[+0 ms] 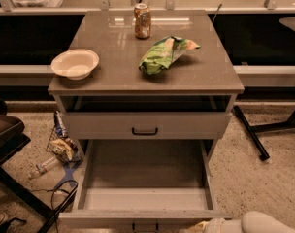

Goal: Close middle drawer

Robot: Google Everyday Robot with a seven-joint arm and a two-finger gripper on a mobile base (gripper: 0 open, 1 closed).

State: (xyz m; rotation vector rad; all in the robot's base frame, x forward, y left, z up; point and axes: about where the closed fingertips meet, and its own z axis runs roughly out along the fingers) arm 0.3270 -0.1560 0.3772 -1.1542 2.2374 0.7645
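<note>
On my counter [113, 76] the can [142, 21] stands at the back, the bag [164, 55] lies before it to the right, and the bowl [75, 63] sits near the left edge. Below, the middle drawer [142, 174] juts out before the upper drawer [104, 125]. My gripper [204, 225] is just beside the right end of the middle drawer's front.

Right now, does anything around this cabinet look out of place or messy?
Yes. The middle drawer is pulled far out and empty, and the top drawer sits slightly ajar. Litter, including a plastic bottle, lies on the floor left of the cabinet. The gripper is at the bottom edge, near the open drawer's front.
</note>
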